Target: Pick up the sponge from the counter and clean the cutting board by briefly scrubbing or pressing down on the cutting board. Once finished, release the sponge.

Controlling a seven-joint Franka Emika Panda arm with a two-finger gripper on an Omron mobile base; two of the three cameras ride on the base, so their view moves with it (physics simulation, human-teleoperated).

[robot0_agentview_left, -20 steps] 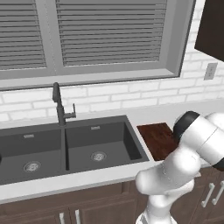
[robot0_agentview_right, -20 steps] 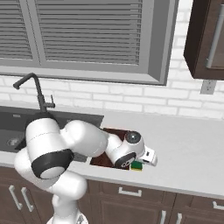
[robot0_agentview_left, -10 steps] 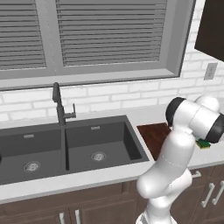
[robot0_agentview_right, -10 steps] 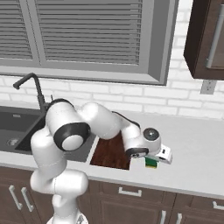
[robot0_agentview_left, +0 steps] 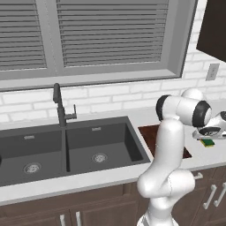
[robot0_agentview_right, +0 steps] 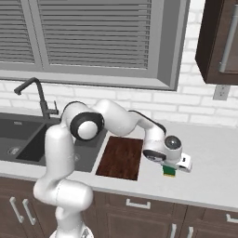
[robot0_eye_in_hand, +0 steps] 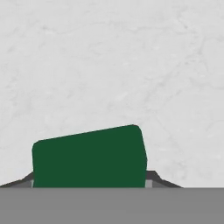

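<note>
One blocky green-topped sponge [robot0_eye_in_hand: 89,157] sits clenched in the pincer [robot0_agentview_right: 169,171] over smooth marbled counter [robot0_eye_in_hand: 109,57].

Glossy white arm [robot0_agentview_right: 60,158] of thick rounded segments, swelling into a bulbous base. Dark, near-black bands ringing the joints, clearest at the shoulder disc [robot0_agentview_right: 86,125] and on the left base view's elbow [robot0_agentview_left: 161,107]. Round grey cap on the wrist [robot0_agentview_right: 172,142]. Small white hand block, dark beneath.
</note>
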